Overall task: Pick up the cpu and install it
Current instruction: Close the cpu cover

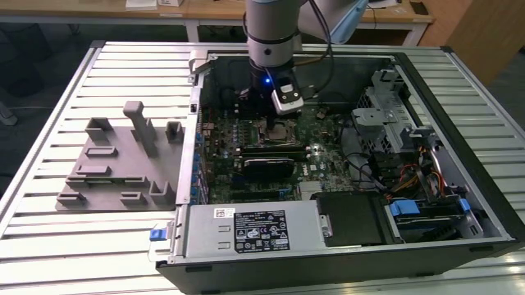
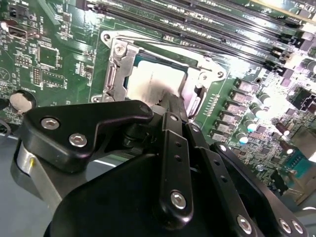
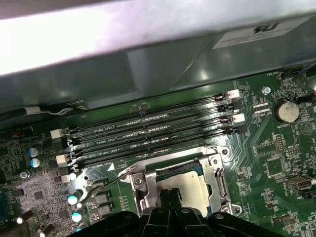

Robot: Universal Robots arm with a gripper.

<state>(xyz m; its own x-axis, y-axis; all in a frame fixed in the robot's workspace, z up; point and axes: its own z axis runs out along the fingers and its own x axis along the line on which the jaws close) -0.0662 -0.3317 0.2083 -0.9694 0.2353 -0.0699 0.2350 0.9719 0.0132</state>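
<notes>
Tool (image 2: 170, 101): clenched, tips drawn together with nothing seen between them; it stands over the cpu's top inside the case (image 1: 459, 67).
Contact: tips at or just above the cpu in both wrist views; cannot tell if they touch.
Cpu (image 2: 148, 81): lies flat in the socket frame (image 2: 116, 64), silver top up, beside the memory slots (image 3: 148, 131).
Step, judged: seating the cpu; the pick-up looks done.
Doing it well, judged: keep the cpu level and square in the frame, bear straight down and lightly, and give no sideways push, since a tilted chip could bind on a frame edge.
Tray (image 1: 115, 160): grey, on the table (image 1: 49, 246) at the exterior view's left, well apart from the tool.
Counts: one tool, one cpu, one socket frame, about eight memory slots, one tray, one case.
</notes>
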